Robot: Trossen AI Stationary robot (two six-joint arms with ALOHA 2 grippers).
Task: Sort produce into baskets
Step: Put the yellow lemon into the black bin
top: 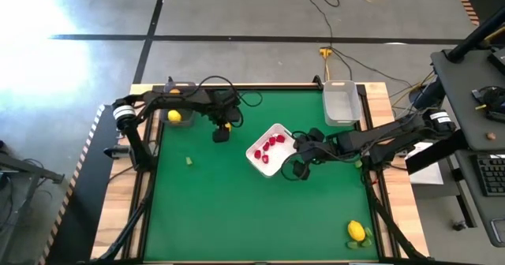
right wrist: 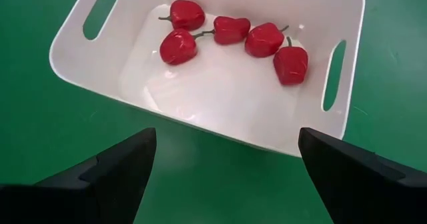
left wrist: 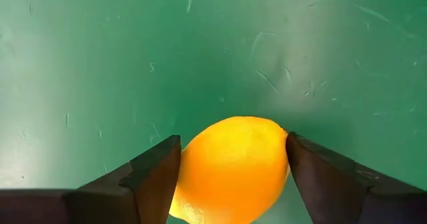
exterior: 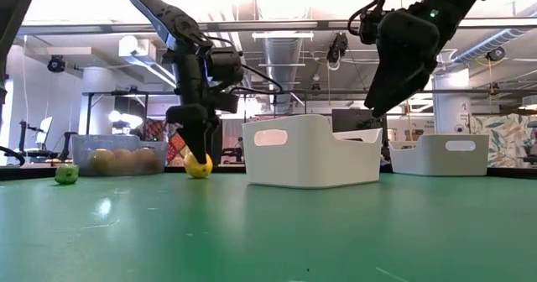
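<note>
My left gripper (top: 222,132) is shut on a yellow lemon (left wrist: 230,171) at the far left of the green table, low over the mat. It also shows in the low view (exterior: 197,148). My right gripper (top: 300,169) is open and empty, above the mat beside the near right side of the white tray (right wrist: 220,127). The tray holds several red peppers (right wrist: 230,34). The clear bin (top: 180,99) at the far left holds a lemon (top: 174,116). The white bin (top: 341,103) stands at the far right. A small green piece (top: 188,161) lies on the mat. My left gripper pinches the lemon between its two fingers, one on each of its opposite sides (left wrist: 188,161). The fingers come from above and point down. The lemon (exterior: 199,166) sits at the fingertips, at or just above the mat; I cannot tell which.
Another lemon (top: 357,232) with green pieces (top: 368,235) lies at the near right corner. The near left of the green mat (top: 237,210) is bare. Cables run along both arms.
</note>
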